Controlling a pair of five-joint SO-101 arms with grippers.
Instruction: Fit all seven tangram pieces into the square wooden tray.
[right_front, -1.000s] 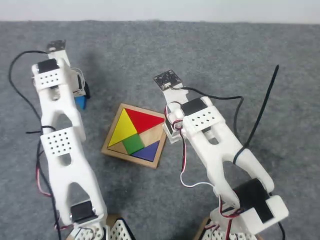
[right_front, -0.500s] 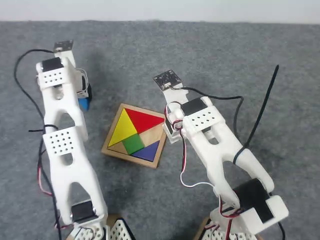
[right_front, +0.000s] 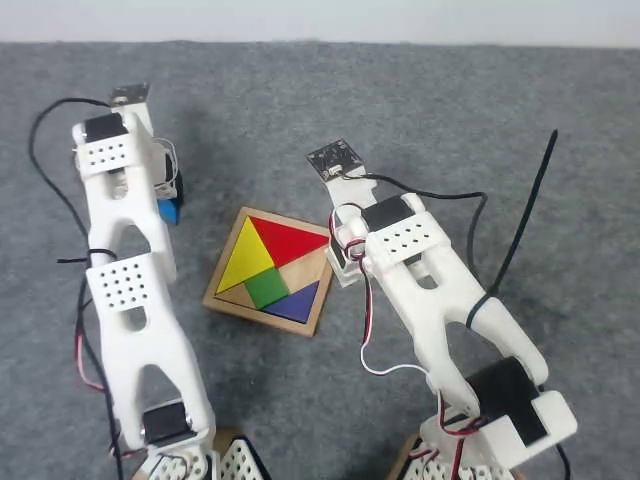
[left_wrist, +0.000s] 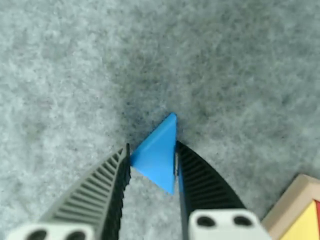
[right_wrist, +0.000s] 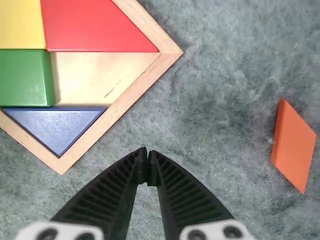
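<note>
Left end effector (left_wrist: 151, 152) pinches blue triangle (left_wrist: 159, 142) between corner and long edge, 10 o'clock of tray (right_front: 255, 316); likely light, rigid, slick. Right end effector (right_wrist: 148, 161) pressed together.

We find the triangle (left_wrist: 157, 150) between the fingers (left_wrist: 107, 185) of the left gripper (left_wrist: 151, 150), with the tray (left_wrist: 295, 200) near its side. The right gripper (right_wrist: 147, 167) sits just beside the tray's edge, between the tray and the slanted piece (right_wrist: 293, 145) on the mat (right_wrist: 225, 75). Four pieces (right_wrist: 95, 22) lie in the tray.
</note>
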